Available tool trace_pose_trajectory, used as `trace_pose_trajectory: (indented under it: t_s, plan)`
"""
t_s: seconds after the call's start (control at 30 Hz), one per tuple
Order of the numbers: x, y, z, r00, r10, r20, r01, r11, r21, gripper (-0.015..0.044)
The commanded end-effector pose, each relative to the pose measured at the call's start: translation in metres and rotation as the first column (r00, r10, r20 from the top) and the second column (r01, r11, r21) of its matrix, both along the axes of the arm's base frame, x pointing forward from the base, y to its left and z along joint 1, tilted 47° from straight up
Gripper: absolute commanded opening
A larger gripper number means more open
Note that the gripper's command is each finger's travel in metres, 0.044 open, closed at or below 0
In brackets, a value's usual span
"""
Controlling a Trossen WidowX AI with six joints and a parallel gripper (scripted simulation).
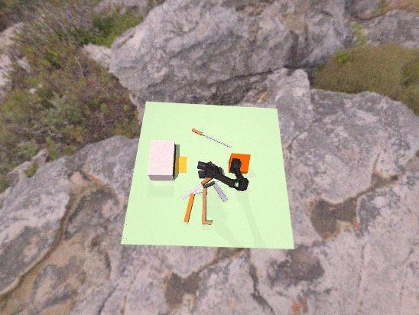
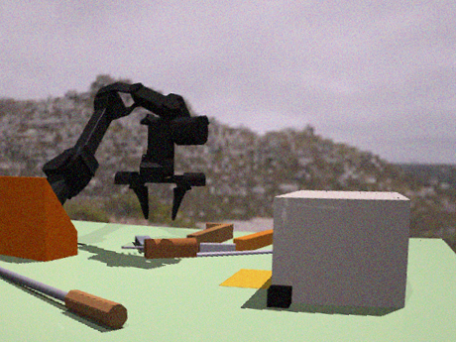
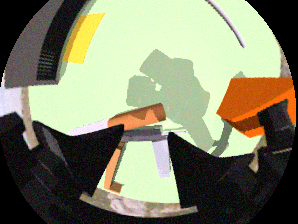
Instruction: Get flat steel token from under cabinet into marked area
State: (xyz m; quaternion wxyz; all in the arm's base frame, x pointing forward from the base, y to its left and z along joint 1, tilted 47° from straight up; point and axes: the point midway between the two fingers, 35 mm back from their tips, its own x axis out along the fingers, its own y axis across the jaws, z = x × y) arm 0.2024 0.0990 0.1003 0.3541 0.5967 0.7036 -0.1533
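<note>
The pale cabinet (image 1: pixel 162 158) (image 2: pixel 342 252) (image 3: pixel 22 55) stands on the table. Its slotted dark front shows in the wrist view; no token can be made out there. The yellow marked area (image 1: pixel 183 164) (image 2: pixel 245 280) (image 3: pixel 86 40) lies in front, with no token visible on it. My gripper (image 1: pixel 199 170) (image 2: pixel 160 219) (image 3: pixel 146 131) is open and empty, above the table. Below it lies a brown handle (image 1: pixel 206 181) (image 2: pixel 171 248) (image 3: pixel 137 116) with a pale shaft. A brown stick with a hooked end (image 1: pixel 204 206) (image 3: pixel 112 167) and an orange bar (image 1: pixel 189 208) (image 2: pixel 254 240) lie close by.
A grey strip (image 1: pixel 220 192) (image 3: pixel 161 157) and a dark bar (image 1: pixel 209 184) (image 3: pixel 142 134) lie among these tools. An orange block (image 1: pixel 246 160) (image 2: pixel 21 219) (image 3: pixel 250 95) stands by the arm's base. A rod with a brown handle (image 1: pixel 196 131) (image 2: pixel 95 309) lies apart, across the table.
</note>
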Motion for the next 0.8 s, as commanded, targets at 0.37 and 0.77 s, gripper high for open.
trace_pose_trajectory:
  t_s: [0.37,0.77]
  plan:
    - [0.0,-0.0001,0.0001,0.992,0.086,0.091,-0.086,0.996,0.0,0.027]
    - [0.0,-0.0001,0.0001,0.976,0.148,0.159,-0.15,0.989,-0.005,0.027]
